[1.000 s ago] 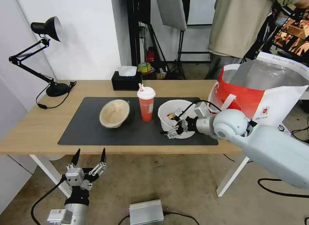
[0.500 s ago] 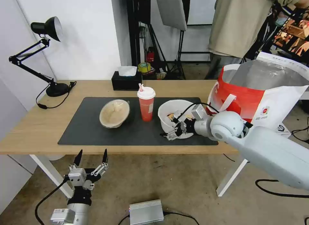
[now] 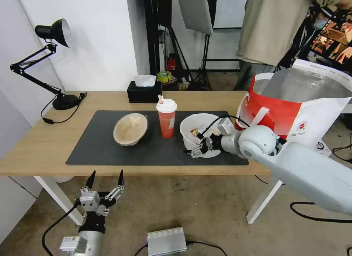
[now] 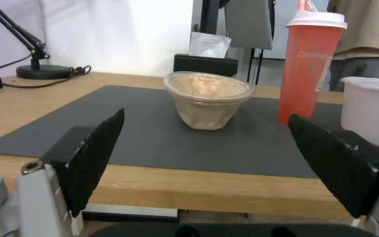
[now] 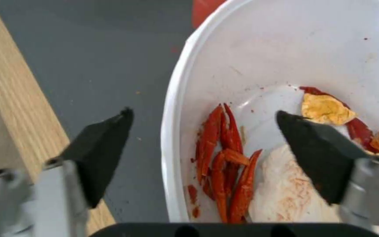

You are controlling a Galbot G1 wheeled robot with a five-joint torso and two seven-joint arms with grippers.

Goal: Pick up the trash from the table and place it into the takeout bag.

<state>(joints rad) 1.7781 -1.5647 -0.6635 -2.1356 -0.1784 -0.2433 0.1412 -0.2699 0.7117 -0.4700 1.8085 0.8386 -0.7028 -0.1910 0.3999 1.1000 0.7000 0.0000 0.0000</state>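
One piece, the white bowl [image 3: 200, 133], is being approached: its 6 o'clock rim is straddled by the right gripper [image 3: 194, 152], fingers apart, so closing is judged next, while the left gripper [image 3: 104, 179] is held spread below the desk [image 3: 44, 146].

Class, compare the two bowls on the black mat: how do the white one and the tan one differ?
The white bowl is open and holds red and yellow scraps; the tan bowl is lidded. The white bowl looks wider than the tan bowl. The right end effector, open, straddles the white bowl's rim; the tan bowl stands untouched, with the left end effector below the table edge. Both bowls are round and rest on the mat.
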